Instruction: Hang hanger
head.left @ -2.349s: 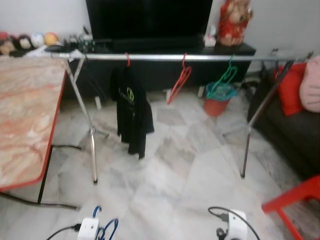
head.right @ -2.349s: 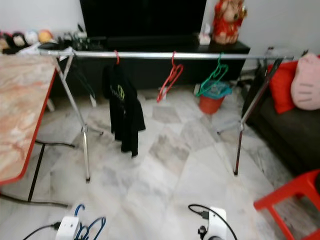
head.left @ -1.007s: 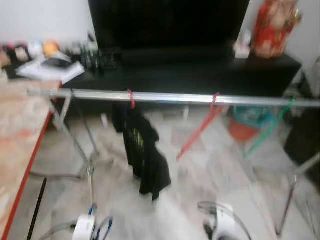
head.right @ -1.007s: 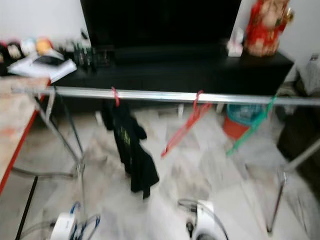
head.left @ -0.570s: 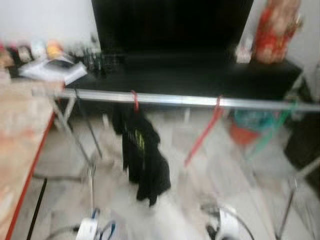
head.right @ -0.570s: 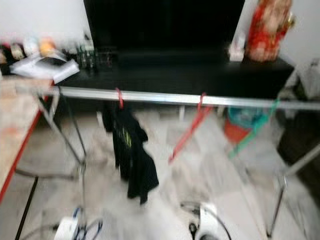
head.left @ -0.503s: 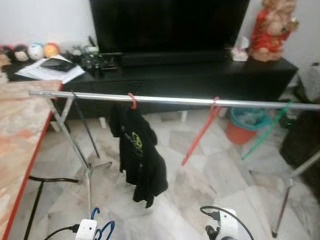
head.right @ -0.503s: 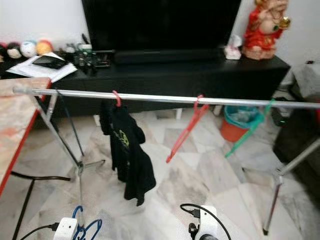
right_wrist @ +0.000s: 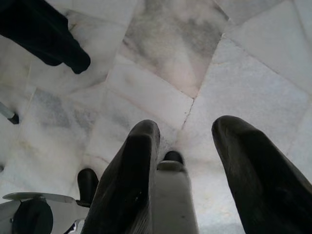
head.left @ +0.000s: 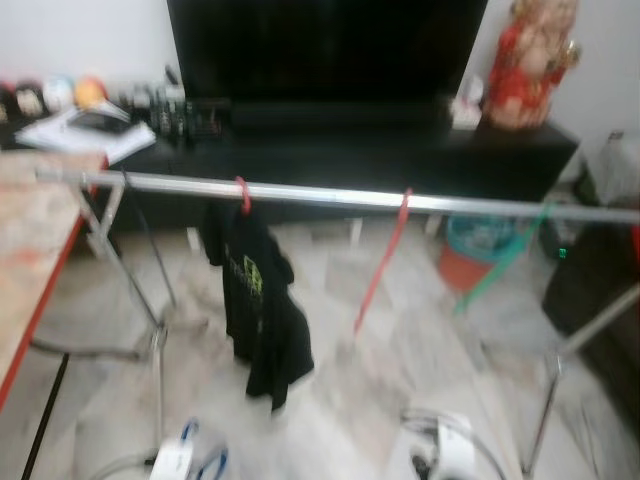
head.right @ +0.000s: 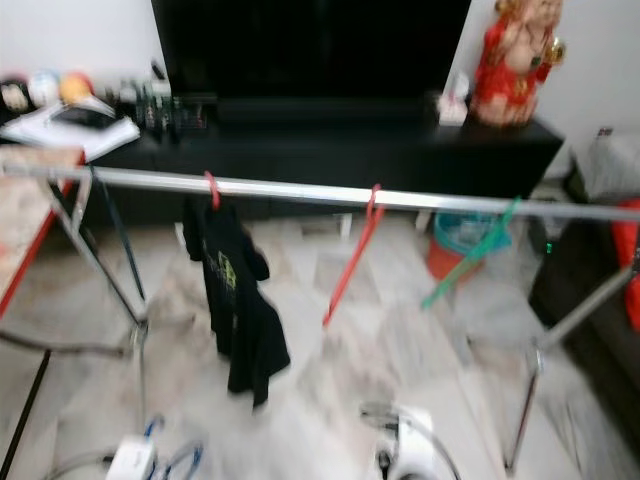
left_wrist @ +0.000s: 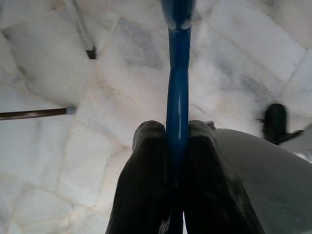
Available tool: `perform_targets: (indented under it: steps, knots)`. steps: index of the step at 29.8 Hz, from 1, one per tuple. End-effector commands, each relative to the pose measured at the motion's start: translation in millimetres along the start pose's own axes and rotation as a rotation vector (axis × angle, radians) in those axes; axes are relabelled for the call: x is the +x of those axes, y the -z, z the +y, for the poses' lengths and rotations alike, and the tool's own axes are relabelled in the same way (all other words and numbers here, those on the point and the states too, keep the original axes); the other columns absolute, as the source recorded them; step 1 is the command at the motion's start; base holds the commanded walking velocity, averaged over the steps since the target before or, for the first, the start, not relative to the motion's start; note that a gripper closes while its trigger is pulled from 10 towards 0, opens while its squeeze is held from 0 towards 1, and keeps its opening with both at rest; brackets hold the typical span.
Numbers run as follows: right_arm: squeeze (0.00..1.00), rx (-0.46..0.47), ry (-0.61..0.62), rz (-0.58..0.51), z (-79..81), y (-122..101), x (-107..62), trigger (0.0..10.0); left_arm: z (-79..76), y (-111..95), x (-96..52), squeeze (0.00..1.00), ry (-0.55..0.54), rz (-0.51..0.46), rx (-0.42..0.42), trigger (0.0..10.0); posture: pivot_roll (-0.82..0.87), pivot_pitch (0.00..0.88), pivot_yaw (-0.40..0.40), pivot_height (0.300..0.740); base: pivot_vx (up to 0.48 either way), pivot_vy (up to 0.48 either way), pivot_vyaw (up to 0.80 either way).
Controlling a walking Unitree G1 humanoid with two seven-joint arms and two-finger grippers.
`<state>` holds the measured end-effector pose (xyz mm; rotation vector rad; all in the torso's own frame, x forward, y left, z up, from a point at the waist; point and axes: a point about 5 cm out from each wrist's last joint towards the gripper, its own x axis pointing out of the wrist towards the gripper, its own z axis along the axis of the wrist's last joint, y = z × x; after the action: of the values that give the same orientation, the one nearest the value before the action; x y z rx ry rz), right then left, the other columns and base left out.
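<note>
A silver clothes rail (head.left: 330, 196) runs across the room in front of me. On it hang a black shirt (head.left: 256, 300) on a red hanger, an empty red hanger (head.left: 382, 262) and a green hanger (head.left: 503, 256). My left gripper (left_wrist: 176, 127) is shut on a blue hanger (left_wrist: 178, 92), held low over the marble floor; the hanger's blue loop (head.left: 207, 464) shows at the bottom edge of the left eye view. My right gripper (right_wrist: 186, 127) hangs open over the floor with nothing between its fingers.
Behind the rail stands a black TV cabinet (head.left: 400, 150) with a red figurine (head.left: 525, 60). A marble table with a red edge (head.left: 30, 250) is at the left. An orange bucket (head.left: 465, 265) and a dark sofa (head.left: 600, 300) are at the right. The rack's legs (head.left: 158, 350) reach the floor.
The camera has come closer to the rail and now sits slightly further right, with blur. The clothes and hangers on the rail have not moved.
</note>
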<state>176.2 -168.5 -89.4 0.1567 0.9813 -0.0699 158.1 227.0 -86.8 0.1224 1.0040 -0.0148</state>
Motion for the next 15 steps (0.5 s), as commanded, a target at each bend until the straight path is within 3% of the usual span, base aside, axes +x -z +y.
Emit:
perform_targets:
  steps: [1, 15]
  knots:
    - [0.00, 0.000, 0.030, -0.003, -10.4, -1.8, -0.9, 10.0, -7.5, -1.2, 1.3, 0.00, 0.022, -0.003, 0.009, 10.0, 0.04, 0.000, -0.020, 0.740, 0.000, -0.304, 0.00]
    - [0.00, -0.001, 0.032, 0.000, -10.4, -0.8, -1.1, 10.0, -9.2, -1.8, 1.6, 0.00, 0.030, -0.004, 0.017, 10.0, 0.04, 0.000, -0.019, 0.740, 0.017, -0.304, 0.00]
